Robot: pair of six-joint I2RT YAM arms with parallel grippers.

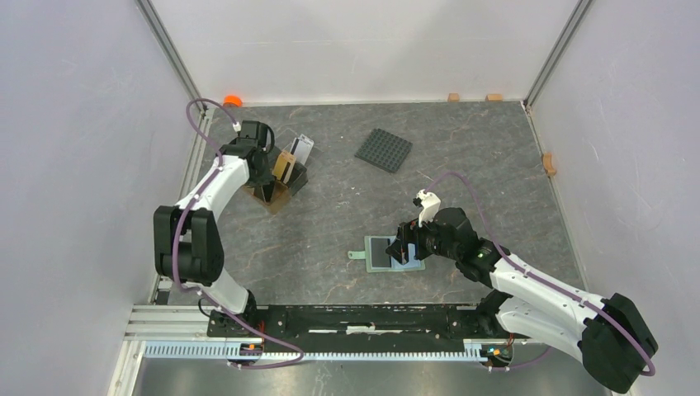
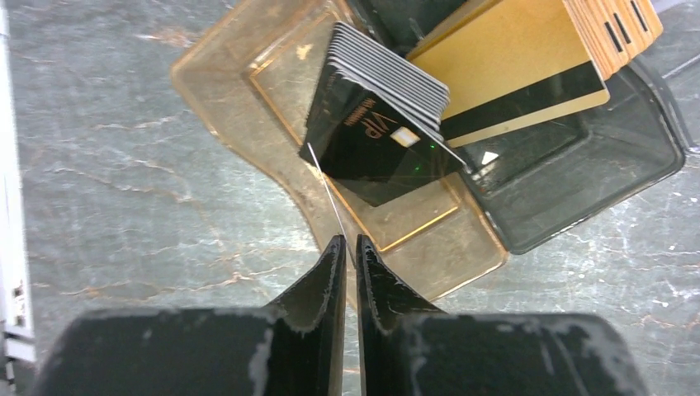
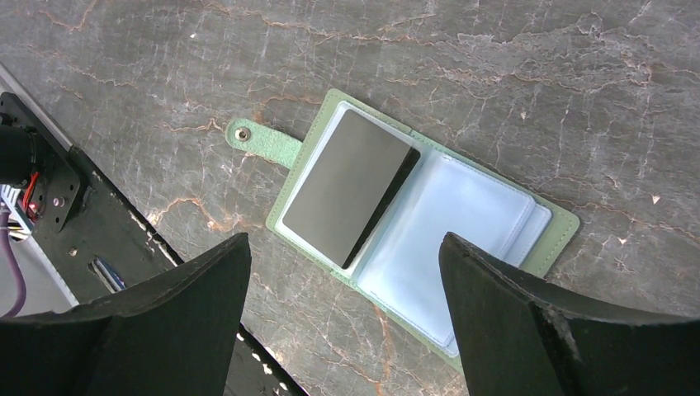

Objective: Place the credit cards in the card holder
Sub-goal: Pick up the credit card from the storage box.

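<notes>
Grey marbled tabletop, white walls around. Your left end effector was clenched on single card, seen edge-on as thin pale line, just over brown tray holding black cards, gold card beside them. Your right end effector hung released, jaws wide, above card holder, which lay open on tabletop near right arm, dark card on leaf nearest snap tab.

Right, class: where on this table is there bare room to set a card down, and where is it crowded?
Free: the broad middle stretch between brown tray and card holder; the far-right corner beyond the studded plate. Crowded: the tray with its credit cards under the left gripper, and the holder beneath the right gripper.
</notes>
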